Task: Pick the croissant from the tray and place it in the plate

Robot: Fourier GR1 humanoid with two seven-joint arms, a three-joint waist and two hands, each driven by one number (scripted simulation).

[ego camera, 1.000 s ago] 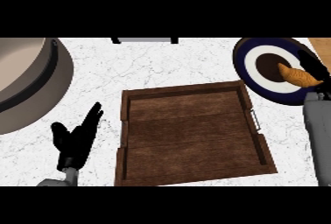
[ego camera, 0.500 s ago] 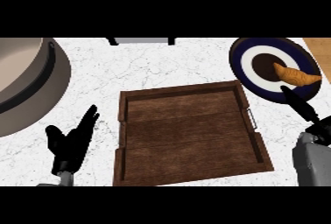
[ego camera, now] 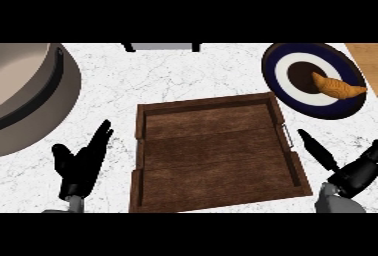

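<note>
The golden croissant (ego camera: pixel 338 89) lies on the round plate (ego camera: pixel 283 64), which has a dark blue rim, a white ring and a brown centre, at the upper right. The brown wooden tray (ego camera: pixel 214 150) sits in the middle of the counter with nothing on it. My right hand (ego camera: pixel 348 170) is at the lower right, beside the tray's right edge and well below the plate, fingers straight and holding nothing. At the lower left, my left hand (ego camera: pixel 80 162) rests open with fingers pointing up, left of the tray.
A large grey round pot (ego camera: pixel 33 95) fills the upper left. A small dark object (ego camera: pixel 161 47) sits at the counter's far edge. A strip of wooden surface (ego camera: pixel 366 55) shows at the far right, past the plate.
My right hand has drawn back from the plate toward the lower right, leaving the croissant on the plate. The left hand has stayed put.
</note>
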